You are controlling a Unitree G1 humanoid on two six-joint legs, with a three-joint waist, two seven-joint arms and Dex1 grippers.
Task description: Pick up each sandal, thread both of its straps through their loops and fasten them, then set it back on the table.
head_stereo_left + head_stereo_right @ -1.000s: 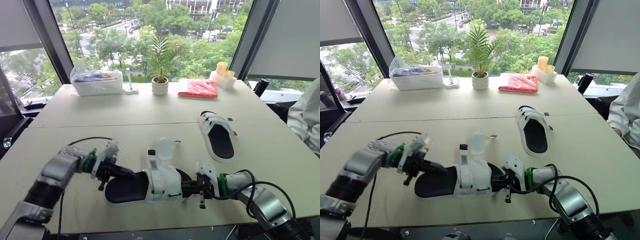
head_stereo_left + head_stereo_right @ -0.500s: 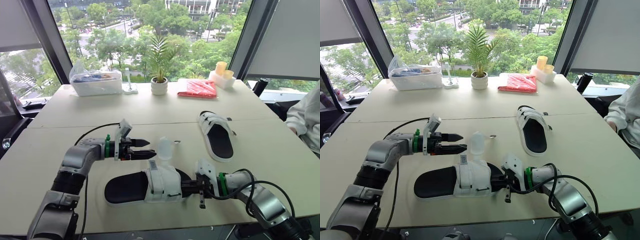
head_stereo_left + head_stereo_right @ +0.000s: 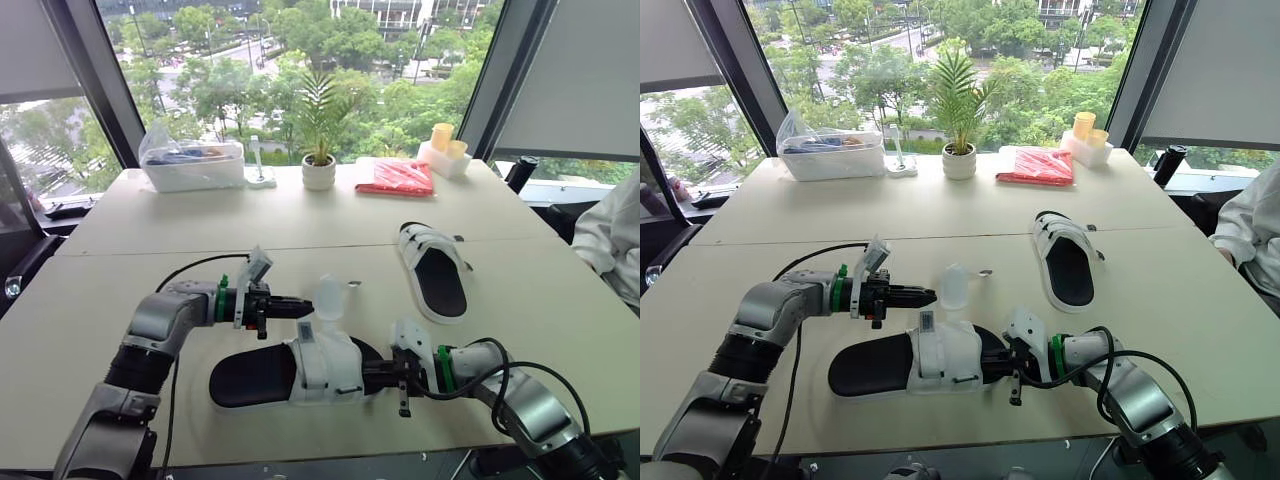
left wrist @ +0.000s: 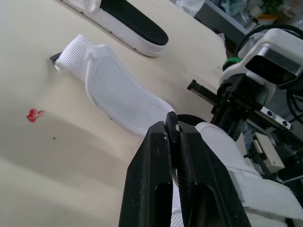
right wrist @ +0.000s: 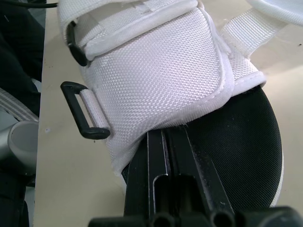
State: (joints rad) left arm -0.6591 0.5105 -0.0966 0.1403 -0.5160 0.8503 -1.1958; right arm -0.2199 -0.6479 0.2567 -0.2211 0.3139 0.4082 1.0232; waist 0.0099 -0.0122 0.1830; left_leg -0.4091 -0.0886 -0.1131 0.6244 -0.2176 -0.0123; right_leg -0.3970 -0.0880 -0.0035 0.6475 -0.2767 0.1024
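The near sandal [image 3: 250, 375], black-soled with a white upper [image 3: 325, 365], lies along the table's front edge. My right gripper [image 3: 381, 376] is shut on its toe end, the fingers [image 5: 156, 156] above the sole at the edge of the upper beside a black loop [image 5: 81, 118]. One loose white strap [image 3: 330, 296] stands up from the far side of the upper. My left gripper [image 3: 305, 303] is shut, its tips [image 4: 171, 124] pointing at that strap [image 4: 113, 90] and just short of it. The second sandal [image 3: 437, 272] lies flat further back on the right.
Along the far edge stand a clear plastic box [image 3: 193, 165], a potted plant [image 3: 320, 170], a red packet [image 3: 398, 178] and yellow cups [image 3: 445, 150]. A person's white sleeve [image 3: 615, 240] is at the right edge. A cable [image 3: 200, 265] trails from my left arm.
My left arm left the sandal's heel and swung up beside the loose strap. Its fingers, open half a second ago, are now shut. The right gripper and sandal stayed put.
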